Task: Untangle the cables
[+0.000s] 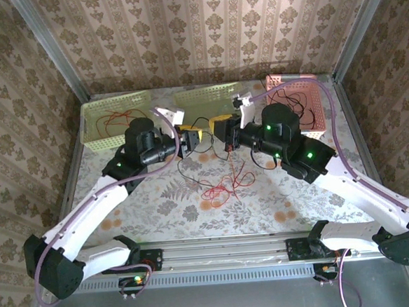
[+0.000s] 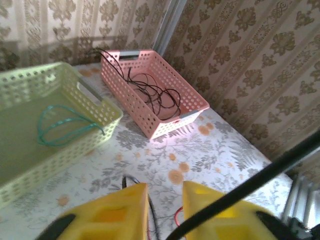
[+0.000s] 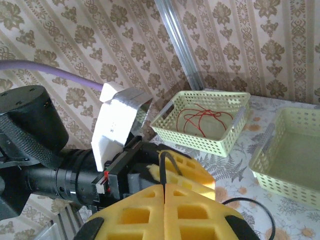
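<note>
Right gripper clenched, black cable apparently pinched in seam. Left gripper: narrow gap between fingers, black strand running through gap; grip unconfirmed. Red cable bunched on table between arms, black loops close beside.

Risks:
- Left closes off-line, cable slips out.
- Pulling apart tightens tangle, drags red cable along.

Left arm and right arm: white shell links between black cylindrical joints, green indicator lights on the joints, a lilac cable along each; left end effector and right end effector have blocky yellow fingers with rectangular recesses.
</note>
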Tool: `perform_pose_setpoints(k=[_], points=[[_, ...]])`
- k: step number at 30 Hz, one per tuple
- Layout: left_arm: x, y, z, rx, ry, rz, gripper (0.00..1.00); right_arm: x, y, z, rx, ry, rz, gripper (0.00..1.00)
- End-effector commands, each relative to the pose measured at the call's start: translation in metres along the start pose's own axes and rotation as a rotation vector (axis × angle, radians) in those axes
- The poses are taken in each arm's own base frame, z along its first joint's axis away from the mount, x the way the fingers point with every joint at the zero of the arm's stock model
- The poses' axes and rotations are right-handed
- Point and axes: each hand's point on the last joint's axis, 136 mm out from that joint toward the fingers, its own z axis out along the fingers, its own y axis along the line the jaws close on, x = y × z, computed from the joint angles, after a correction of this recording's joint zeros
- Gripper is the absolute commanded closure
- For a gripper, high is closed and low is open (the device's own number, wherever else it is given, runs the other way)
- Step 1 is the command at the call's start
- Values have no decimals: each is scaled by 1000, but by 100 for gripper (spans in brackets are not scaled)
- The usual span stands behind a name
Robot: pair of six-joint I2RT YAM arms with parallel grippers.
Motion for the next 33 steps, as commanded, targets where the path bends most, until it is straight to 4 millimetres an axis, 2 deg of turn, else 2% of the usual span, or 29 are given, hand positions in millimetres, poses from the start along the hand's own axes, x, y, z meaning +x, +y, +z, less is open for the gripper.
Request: perform_pose_setpoints(k=[1, 2, 3, 4, 5, 7, 13, 17, 20, 22, 24, 26, 30, 31, 33], points=[[-22, -18, -5, 65, -73, 47, 100, 9, -3, 1, 8, 14, 7, 100], [-23, -14, -7, 40, -82, 38, 100, 11, -9, 1, 33, 16, 3, 99], [-26, -8, -11, 0, -98, 28, 100, 14, -19, 0, 80, 19, 4, 82], [-28, -2, -15, -42, -113, 13, 100, 17, -31, -1, 134, 23, 11, 62], [-31, 4, -19, -76, -128, -4, 100, 20, -41, -4, 173, 26, 14, 51], [-34, 19, -27, -142, -161, -76, 100, 31, -49, -10, 197, 30, -5, 42], [-33, 46, -35, -174, -185, -280, 100, 68, -51, -23, 150, 43, -43, 37], [-32, 55, -40, -187, -205, -360, 100, 84, -45, -19, 90, 68, -53, 36], [-35, 56, -44, -173, -216, -380, 100, 99, -55, -3, 113, 105, -88, 31], [-36, 55, -48, -172, -217, -383, 100, 107, -65, 10, 152, 133, -132, 24], [-37, 53, -52, -171, -218, -384, 100, 117, -74, 24, 181, 178, -161, 23], [-40, 51, -57, -168, -227, -384, 100, 133, -80, 38, 189, 242, -176, 22], [-42, 42, -65, -154, -231, -377, 100, 167, -109, 60, 267, 315, -173, 21], [-46, 50, -71, -178, -248, -383, 100, 178, -116, 65, 281, 339, -175, 21], [-47, 50, -75, -181, -253, -382, 100, 200, -134, 71, 331, 394, -173, 21]])
